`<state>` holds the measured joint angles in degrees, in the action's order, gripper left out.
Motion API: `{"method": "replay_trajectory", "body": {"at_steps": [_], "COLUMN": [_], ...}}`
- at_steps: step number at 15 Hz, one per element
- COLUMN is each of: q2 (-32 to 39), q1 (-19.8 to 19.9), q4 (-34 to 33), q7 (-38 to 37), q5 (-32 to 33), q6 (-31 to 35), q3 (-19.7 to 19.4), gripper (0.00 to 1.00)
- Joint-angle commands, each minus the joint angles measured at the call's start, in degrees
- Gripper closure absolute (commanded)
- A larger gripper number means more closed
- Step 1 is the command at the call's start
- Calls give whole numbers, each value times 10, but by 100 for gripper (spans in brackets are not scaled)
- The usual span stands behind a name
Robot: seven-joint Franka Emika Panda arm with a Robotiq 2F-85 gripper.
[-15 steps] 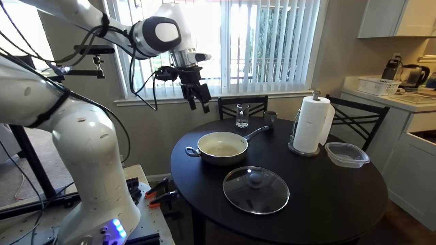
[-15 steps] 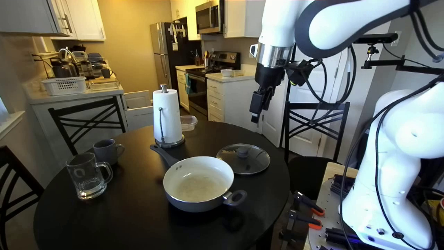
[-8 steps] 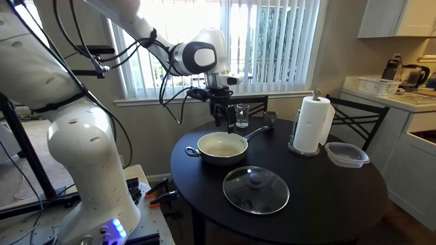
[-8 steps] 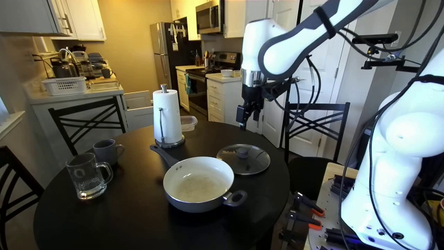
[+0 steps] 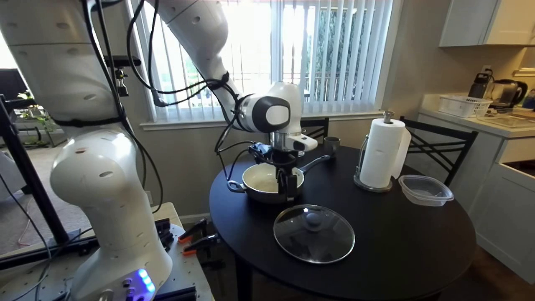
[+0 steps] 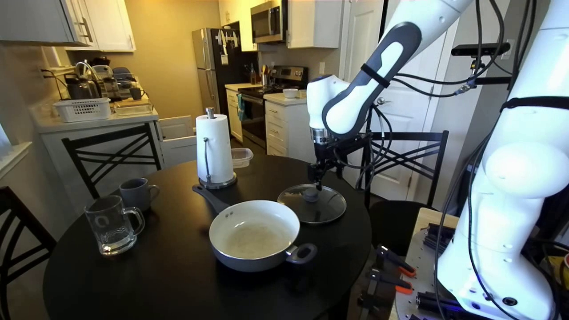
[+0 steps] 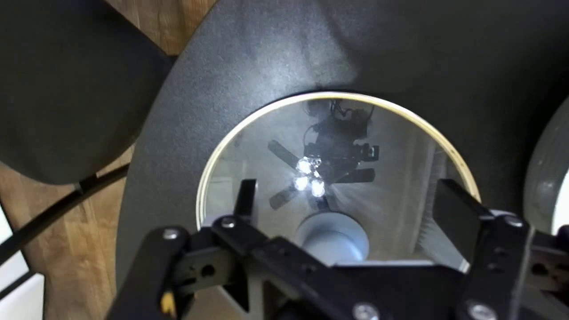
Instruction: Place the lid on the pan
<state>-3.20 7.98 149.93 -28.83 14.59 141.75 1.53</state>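
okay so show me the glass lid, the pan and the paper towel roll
Glass lid (image 5: 314,237), in an exterior view: clear pane.
Pan (image 6: 254,235), in an exterior view: pale inner base.
Paper towel roll (image 5: 381,153), in an exterior view: white paper side.

Above the lid (image 6: 313,211), the pincer (image 7: 351,200) is standing wide, giving the knob (image 7: 331,238) room; the pan (image 6: 254,238) is clear to one side.
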Motion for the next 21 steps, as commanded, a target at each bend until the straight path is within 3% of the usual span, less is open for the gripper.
{"method": "replay_trajectory", "body": {"at_steps": [1,2,4,11,18,21], "q2": [47,27,42,46,166,207], "q1": [5,-9,-7,-7,-30,-23], "q4": [-31,-14,-26,-30,-98,-139], "q7": [7,1,2,2,-11,-2], "q5": [-75,-37,-57,-61,-167,-240], "q6": [-1,-1,-1,-1,28,45], "q3": [-47,-44,-61,-62,-64,-68], "gripper": [0,0,0,0,0,0]}}
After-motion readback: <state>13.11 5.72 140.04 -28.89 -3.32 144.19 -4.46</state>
